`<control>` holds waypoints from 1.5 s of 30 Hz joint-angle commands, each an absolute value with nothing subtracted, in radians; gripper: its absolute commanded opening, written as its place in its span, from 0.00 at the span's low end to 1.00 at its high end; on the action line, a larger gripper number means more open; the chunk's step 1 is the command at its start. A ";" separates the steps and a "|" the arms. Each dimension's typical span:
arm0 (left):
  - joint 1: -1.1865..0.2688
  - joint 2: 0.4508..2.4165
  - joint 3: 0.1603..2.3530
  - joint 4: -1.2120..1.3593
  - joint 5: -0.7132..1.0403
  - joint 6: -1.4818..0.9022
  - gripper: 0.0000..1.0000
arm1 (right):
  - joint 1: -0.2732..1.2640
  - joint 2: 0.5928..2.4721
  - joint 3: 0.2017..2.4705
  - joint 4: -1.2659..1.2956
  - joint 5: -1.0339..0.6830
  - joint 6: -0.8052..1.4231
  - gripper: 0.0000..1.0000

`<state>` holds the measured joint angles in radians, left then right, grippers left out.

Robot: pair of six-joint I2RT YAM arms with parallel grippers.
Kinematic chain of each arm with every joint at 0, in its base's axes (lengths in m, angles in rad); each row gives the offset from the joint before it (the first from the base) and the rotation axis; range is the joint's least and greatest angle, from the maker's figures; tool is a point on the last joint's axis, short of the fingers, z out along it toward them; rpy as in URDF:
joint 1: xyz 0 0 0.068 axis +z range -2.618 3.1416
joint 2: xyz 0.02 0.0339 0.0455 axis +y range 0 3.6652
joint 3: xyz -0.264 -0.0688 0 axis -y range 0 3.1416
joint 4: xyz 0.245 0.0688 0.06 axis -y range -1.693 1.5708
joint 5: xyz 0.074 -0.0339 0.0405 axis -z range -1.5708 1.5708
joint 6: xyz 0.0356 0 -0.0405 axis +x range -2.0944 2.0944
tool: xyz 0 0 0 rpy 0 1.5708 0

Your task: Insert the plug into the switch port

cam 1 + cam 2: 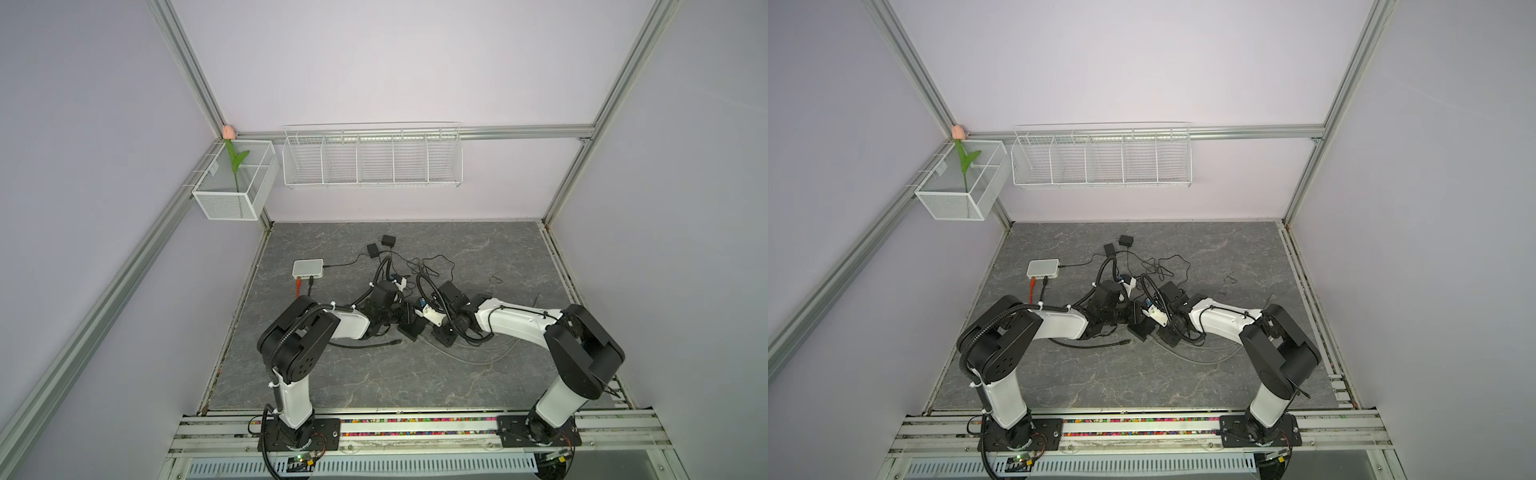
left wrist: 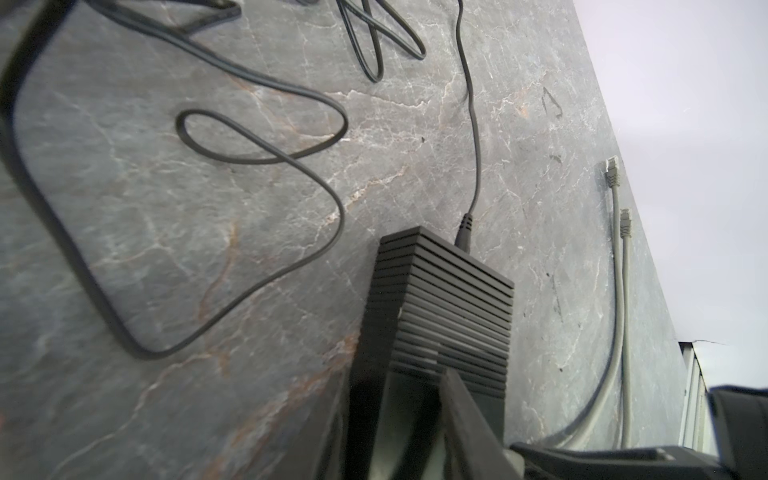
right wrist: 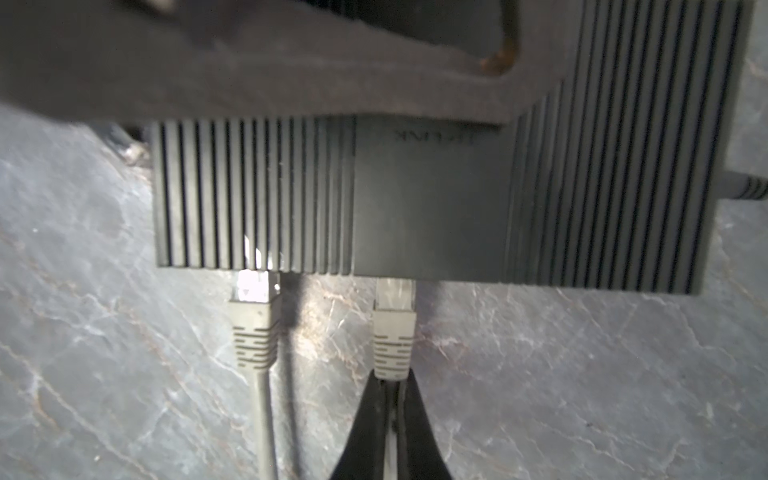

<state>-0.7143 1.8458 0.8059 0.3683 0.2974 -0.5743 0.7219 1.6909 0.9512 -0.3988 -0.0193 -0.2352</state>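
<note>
Right gripper [image 3: 392,380] on plug [image 3: 394,332] at TP-LINK switch [image 3: 432,208]

White arm shells [image 1: 351,324] with black joint housings [image 1: 299,345], ribbed black conduit [image 1: 286,334], white zip ties [image 1: 273,385]

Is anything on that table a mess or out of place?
Mildly, yes. Thin black cables lie in tangled loops across the table, and in the left wrist view two grey plugs sit loose and unplugged near its edge. Nothing looks spilled or broken.
</note>
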 commanded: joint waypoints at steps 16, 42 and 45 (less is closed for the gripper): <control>-0.753 1.820 0.767 0.239 0.485 -0.602 0.35 | 0.689 1.728 1.105 -0.227 0.149 -0.266 0.17; -0.696 1.603 0.807 0.052 0.363 -0.537 0.45 | 0.646 1.615 1.077 -0.289 0.160 -0.234 0.28; -0.695 1.575 0.804 0.030 0.337 -0.530 0.47 | 0.615 1.595 1.083 -0.322 0.139 -0.160 0.33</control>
<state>-0.7006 1.6047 0.7929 0.0753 0.3805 -0.5621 0.6426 1.6325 1.0935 -0.3008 0.1703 -0.2317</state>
